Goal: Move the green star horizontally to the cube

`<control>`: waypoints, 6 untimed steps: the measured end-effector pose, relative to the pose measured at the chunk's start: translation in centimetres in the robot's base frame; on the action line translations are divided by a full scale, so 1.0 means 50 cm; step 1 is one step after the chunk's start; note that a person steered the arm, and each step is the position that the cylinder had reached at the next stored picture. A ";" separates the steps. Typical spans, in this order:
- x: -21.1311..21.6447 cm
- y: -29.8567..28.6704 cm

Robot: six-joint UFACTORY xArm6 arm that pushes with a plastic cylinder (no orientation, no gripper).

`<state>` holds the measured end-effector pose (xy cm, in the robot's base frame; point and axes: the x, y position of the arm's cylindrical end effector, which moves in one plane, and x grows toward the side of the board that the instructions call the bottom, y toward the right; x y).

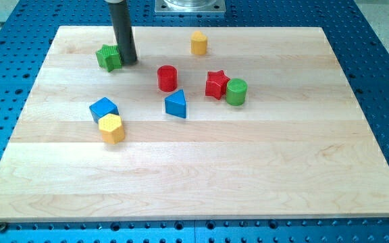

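Right now your tip [128,61] stands at the view's upper left of the board [248,175], touching the right side of the green star [109,57] or pressed just against it. You have no jaws to report: the arm ends in a plain rod, so nothing is open, closed or gripping; all it can do is push.

That contact side matters. A tip on the star's right can only shove it further toward the view's left, so judge whether that is the direction you want. The blue cube [103,109] lies below the star, toward the view's bottom and very slightly left, with a yellow hexagon [112,127] touching its lower right corner. The star already sits almost above the cube, so a sideways shift probably needs only to be small; a long push would likely carry it toward the board's left edge.

The rest lies well apart from this corner. A red cylinder [167,77] and a blue triangle [175,104] stand near the middle; a red star [216,84] touches a green cylinder [236,91] to their right; another yellow block [198,42] sits near the top edge. None of them blocks the star's path.

If you need the star to go right instead, you will likely have to bring the tip round to its left side first.
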<state>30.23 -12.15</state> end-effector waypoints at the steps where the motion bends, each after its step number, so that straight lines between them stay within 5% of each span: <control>1: -0.036 0.003; 2: -0.092 -0.071; 3: 0.070 -0.140; 4: 0.190 -0.007; 6: 0.205 0.221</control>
